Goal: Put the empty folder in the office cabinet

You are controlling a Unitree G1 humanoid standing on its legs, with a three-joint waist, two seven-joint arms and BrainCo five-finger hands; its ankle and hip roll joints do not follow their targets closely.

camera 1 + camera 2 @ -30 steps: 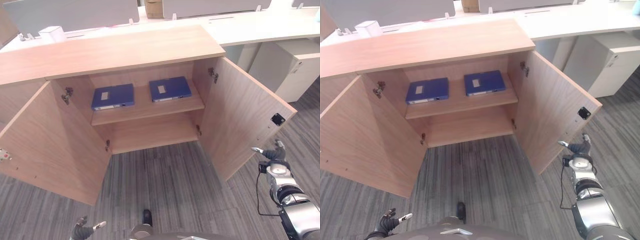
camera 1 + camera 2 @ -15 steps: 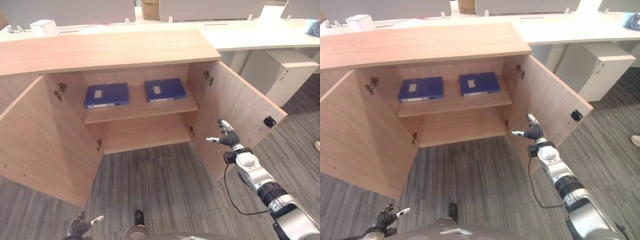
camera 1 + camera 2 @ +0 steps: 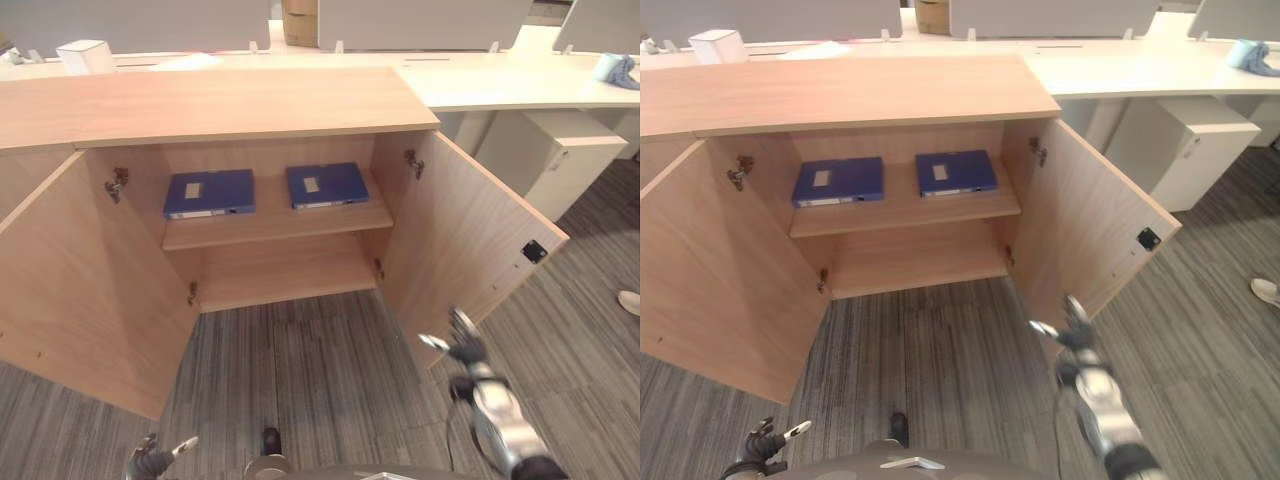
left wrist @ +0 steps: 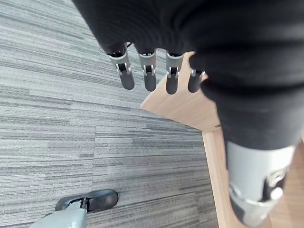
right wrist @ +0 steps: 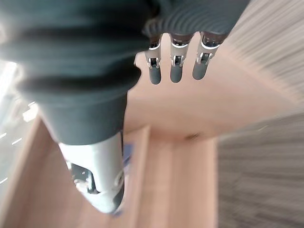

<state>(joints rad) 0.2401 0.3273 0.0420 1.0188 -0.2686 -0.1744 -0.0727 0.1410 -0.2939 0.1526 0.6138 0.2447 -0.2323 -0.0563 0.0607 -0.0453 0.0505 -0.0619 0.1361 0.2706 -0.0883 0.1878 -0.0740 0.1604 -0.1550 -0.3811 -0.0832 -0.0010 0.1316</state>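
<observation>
Risk: right hand, fingers straight and empty at lower right, clipping open right door beside it; folders already shelved.

An office: wooden cabinet, white desks with dividers, grey carpet.

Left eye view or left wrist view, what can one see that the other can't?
From the left eye view alone: two blue folders lying flat on the cabinet's upper shelf, both doors open, and the right hand out by the right door. From the left wrist view alone: the left hand's straight fingers up close, with a wooden door's corner past them. Shared: the left hand, that door and the grey striped carpet.
</observation>
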